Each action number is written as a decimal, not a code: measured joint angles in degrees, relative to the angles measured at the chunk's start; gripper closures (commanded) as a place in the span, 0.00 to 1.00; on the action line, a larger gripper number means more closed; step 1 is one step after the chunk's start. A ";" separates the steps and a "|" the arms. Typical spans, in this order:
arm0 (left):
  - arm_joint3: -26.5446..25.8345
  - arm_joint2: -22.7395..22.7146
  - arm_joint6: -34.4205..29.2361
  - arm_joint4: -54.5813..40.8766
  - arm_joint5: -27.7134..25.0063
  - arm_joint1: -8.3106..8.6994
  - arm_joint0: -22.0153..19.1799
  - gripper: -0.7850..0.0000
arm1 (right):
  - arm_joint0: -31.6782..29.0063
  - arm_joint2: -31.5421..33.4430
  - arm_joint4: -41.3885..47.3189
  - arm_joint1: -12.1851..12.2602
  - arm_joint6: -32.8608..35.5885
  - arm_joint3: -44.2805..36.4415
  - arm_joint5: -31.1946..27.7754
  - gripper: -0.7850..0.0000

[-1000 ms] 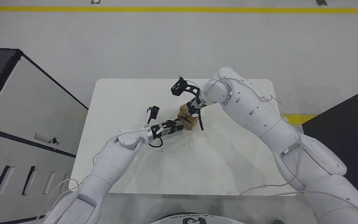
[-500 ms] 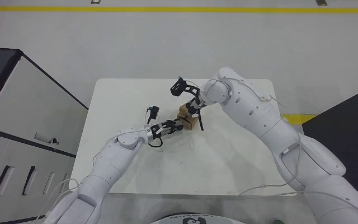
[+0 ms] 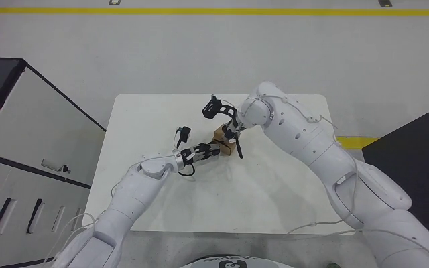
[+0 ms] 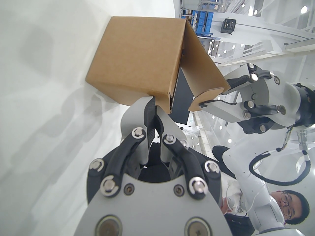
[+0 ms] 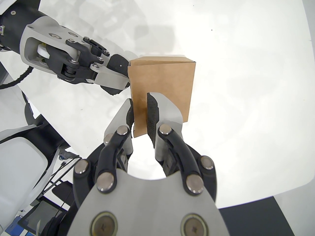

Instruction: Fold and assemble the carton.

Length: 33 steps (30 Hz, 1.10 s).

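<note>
The carton stood partly folded near the centre of the top view on the worktop, one flap hanging open. The left gripper lay just to its lower left, forearm stretched low along the worktop, shut with its fingertips against the carton's side near the open top rim. The right gripper sat at its upper right, arm bent over and wrist tilted down, clamped on the open flap. That flap faced the right arm, so closing it was probably the right arm's job while the left braced.
</note>
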 measured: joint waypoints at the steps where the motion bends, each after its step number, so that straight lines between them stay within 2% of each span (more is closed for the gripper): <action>1: 0.01 -0.01 0.00 -0.05 -0.06 -0.01 0.01 1.00 | 0.00 -0.16 -0.25 -0.10 -0.02 0.00 0.10 0.88; 23: 0.00 -0.16 -0.24 0.09 -0.21 -0.02 0.18 1.00 | -0.35 -1.17 -3.22 -1.26 -0.32 0.39 1.13 0.97; 33: -0.09 -0.35 -0.31 -0.03 -0.24 0.01 0.30 1.00 | -0.36 -1.11 -4.38 -1.64 -0.54 0.74 1.45 0.91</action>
